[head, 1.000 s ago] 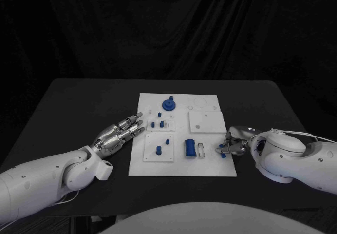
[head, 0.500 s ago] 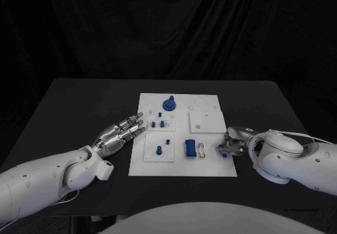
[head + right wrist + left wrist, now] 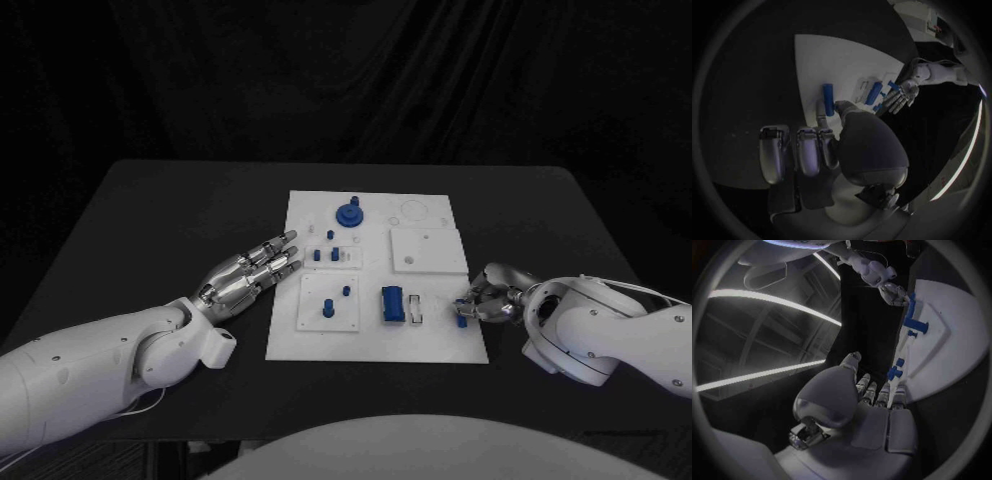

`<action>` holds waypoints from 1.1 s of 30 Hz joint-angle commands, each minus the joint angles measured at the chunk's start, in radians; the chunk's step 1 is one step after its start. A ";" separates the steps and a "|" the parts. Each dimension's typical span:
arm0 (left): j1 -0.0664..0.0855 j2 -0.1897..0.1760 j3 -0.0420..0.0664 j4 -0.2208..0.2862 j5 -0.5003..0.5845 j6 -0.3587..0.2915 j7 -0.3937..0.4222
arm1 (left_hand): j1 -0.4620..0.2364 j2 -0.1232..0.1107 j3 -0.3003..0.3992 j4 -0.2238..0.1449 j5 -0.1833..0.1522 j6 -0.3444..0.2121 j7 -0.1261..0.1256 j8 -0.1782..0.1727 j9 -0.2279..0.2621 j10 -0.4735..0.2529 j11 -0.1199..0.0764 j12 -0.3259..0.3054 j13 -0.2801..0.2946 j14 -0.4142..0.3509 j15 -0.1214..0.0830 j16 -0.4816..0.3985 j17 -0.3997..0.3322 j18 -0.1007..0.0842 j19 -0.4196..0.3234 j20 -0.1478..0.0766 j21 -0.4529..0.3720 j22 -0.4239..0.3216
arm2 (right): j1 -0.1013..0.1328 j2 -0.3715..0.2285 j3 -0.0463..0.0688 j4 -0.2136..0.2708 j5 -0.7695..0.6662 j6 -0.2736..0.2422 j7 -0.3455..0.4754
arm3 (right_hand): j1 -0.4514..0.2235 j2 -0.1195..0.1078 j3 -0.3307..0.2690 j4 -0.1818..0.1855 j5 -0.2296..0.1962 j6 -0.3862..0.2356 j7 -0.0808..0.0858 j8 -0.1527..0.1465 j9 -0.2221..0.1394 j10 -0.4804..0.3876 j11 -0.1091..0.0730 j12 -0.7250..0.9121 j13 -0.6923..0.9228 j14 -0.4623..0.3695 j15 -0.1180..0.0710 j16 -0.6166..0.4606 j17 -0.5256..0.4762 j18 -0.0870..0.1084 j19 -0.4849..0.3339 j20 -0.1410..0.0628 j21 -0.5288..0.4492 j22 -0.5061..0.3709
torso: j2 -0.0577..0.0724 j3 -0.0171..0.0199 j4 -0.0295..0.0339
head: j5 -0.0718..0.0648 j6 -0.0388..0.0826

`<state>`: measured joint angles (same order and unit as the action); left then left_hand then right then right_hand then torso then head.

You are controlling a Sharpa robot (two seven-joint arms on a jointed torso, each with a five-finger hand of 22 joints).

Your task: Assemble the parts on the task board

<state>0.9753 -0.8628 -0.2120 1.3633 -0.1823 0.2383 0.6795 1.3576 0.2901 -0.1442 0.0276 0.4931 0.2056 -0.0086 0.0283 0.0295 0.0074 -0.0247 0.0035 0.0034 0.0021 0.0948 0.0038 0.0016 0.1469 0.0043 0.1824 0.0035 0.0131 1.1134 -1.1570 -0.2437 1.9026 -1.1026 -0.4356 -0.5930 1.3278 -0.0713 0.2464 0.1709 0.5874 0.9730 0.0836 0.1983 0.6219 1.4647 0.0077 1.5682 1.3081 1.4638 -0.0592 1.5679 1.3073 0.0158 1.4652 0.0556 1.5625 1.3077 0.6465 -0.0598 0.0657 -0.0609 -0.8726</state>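
Right hand (image 3: 488, 301), silver and many-fingered, sits at the right edge of the white rectangular task board (image 3: 433, 340), right of centre in the head view, fingers curled around a small blue peg-like part (image 3: 460, 309); the right wrist view shows thumb and a finger closing on a short blue cylinder (image 3: 827, 93) lying on the board, so the part reads as pinched, though how firm the hold is cannot be told. Left hand (image 3: 251, 272), flat with fingers spread and nothing in it, rests left of centre at the board's left edge. Black table (image 3: 159, 220) carries the board mid-frame. On the board, in descending size: a raised white square plate (image 3: 427, 249) at upper right; a second raised plate (image 3: 329, 305) at lower left bearing small blue pegs; a blue rectangular block (image 3: 391, 304) at lower centre beside a pale slotted piece (image 3: 415, 308); a blue round knob (image 3: 348, 213) near the top; a cluster of small blue pins (image 3: 330, 250) left of centre. Handling note, as judgement: secure the pinch before lifting, raise the part straight up, keep it upright, and steady the board with the left hand so it does not shift.
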 commanded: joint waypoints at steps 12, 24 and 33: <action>-0.002 0.006 0.001 0.000 0.006 0.015 0.063 | 0.008 0.000 0.005 -0.004 0.006 -0.004 0.004 0.002 -0.001 0.000 0.004 -0.001 -0.001 -0.002 0.006 -0.004 -0.002 0.013 -0.001 0.007 0.000 -0.002 | 0.037 0.040 -0.003 0.021 0.319 -0.050 0.079 | -0.044 0.001 0.094 -0.071 -0.029 -0.002 0.000 0.010 -0.005 0.106 0.001 0.003 0.263 0.107 0.006 0.003 0.263 -0.012 0.098 0.001 -0.003 0.258 | 0.000 -0.0005 0.0010 | 0.000 0.000; -0.002 0.011 0.001 -0.005 0.006 0.019 0.062 | 0.008 0.001 0.006 -0.004 0.007 -0.004 0.004 0.002 0.000 0.000 0.004 -0.001 -0.001 -0.002 0.007 -0.004 -0.002 0.013 -0.001 0.007 0.000 -0.002 | 0.038 0.085 -0.004 -0.021 0.333 -0.013 0.081 | -0.079 -0.003 0.101 -0.067 -0.064 -0.008 -0.001 0.016 -0.002 0.106 0.001 0.003 0.263 0.107 0.005 0.003 0.263 -0.011 0.097 0.001 -0.005 0.257 | 0.001 0.0003 0.0008 | 0.003 0.000; -0.002 0.013 0.001 -0.008 0.006 0.021 0.063 | 0.008 0.001 0.007 -0.005 0.007 -0.004 0.004 0.002 -0.001 0.001 0.005 -0.001 -0.001 -0.002 0.007 -0.004 -0.002 0.013 -0.001 0.007 0.000 -0.002 | 0.038 0.105 -0.004 -0.041 0.334 -0.004 0.081 | -0.112 -0.005 0.098 -0.057 -0.120 -0.014 -0.002 0.022 0.000 0.106 0.000 0.003 0.263 0.107 0.005 0.003 0.263 -0.011 0.095 0.001 -0.008 0.256 | 0.001 -0.0002 0.0027 | 0.002 0.000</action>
<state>0.9749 -0.8517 -0.2117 1.3544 -0.1823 0.2449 0.6795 1.3576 0.2901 -0.1413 0.0248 0.4931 0.2056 -0.0086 0.0283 0.0296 0.0074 -0.0247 0.0035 0.0034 0.0021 0.0948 0.0037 0.0009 0.1469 0.0043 0.1825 0.0035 0.0131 1.1504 -1.0531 -0.2472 1.8630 -0.7767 -0.4557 -0.5212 1.2244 -0.0778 0.3455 0.1059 0.4702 0.9657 0.0798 0.2162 0.6226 1.4645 0.0078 1.5682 1.3078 1.4626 -0.0580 1.5679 1.3073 0.0157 1.4652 0.0555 1.5585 1.3074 0.6471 -0.0600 0.0668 -0.0577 -0.8726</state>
